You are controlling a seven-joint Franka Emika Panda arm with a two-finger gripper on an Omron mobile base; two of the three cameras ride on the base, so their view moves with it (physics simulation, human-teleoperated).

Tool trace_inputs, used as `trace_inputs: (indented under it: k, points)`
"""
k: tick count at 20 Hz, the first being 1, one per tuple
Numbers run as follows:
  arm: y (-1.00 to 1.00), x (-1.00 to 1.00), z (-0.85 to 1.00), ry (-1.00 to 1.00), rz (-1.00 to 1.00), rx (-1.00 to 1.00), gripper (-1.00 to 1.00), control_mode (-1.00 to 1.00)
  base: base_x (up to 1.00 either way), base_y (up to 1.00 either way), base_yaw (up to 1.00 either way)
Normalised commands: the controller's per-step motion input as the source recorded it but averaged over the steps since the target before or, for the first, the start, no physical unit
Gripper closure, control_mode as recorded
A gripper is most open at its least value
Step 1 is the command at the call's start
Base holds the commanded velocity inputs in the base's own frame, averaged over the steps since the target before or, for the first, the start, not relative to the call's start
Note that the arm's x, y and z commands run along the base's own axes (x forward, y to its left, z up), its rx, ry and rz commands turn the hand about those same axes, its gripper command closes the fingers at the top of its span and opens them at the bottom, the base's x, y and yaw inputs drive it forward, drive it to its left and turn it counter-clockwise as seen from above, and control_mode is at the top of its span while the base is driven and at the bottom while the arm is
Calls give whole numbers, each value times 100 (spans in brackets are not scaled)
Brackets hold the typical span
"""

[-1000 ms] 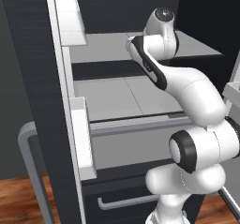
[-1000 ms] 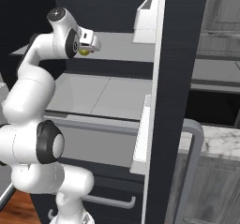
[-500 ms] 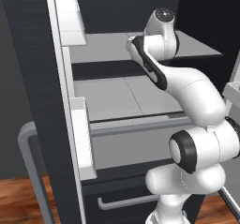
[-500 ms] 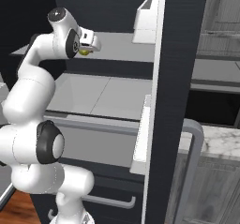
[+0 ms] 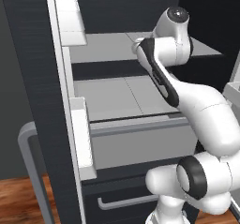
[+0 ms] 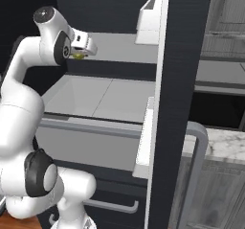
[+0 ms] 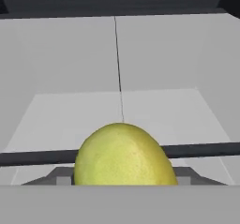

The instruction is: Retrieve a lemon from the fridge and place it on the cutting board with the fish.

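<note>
The fridge (image 6: pixel 181 79) stands open, its dark doors (image 5: pixel 28 63) swung to both sides and pale grey shelves (image 5: pixel 108 96) inside. My gripper (image 6: pixel 82 51) is in front of the upper shelf (image 6: pixel 119 46). The yellow-green lemon (image 6: pixel 77 56) sits at its tip, between the fingers. In the hand view the lemon (image 7: pixel 124 155) looms close at the bottom centre between the fingertips, with grey shelf floor behind it. The gripper looks shut on the lemon. The cutting board and the fish are out of view.
White door bins (image 6: pixel 149 19) hang on the right door, and others (image 5: pixel 82 138) on the left door. A handled drawer (image 6: pixel 107 206) lies below the shelves. White marbled counter (image 6: pixel 225 144) and grey cupboards (image 6: pixel 225 22) lie to the right.
</note>
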Motion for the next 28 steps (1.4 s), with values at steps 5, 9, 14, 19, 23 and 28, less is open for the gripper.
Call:
trace_inputs:
  k: [5,9,14,19,23,28]
  points:
    - [-13,-100,0,0,-1,0,100,-100,0,0,0]
    - [-30,-100,0,6,0,0,100,-100,0,0,0]
    - [-12,-94,-31,20,0,0,100,-100,0,0,0]
    - [0,-51,-80,25,0,0,100,-100,0,0,0]
    - [0,-28,-78,28,0,0,100,-100,0,0,0]
    - [0,-5,-57,32,0,-2,100,-100,0,0,0]
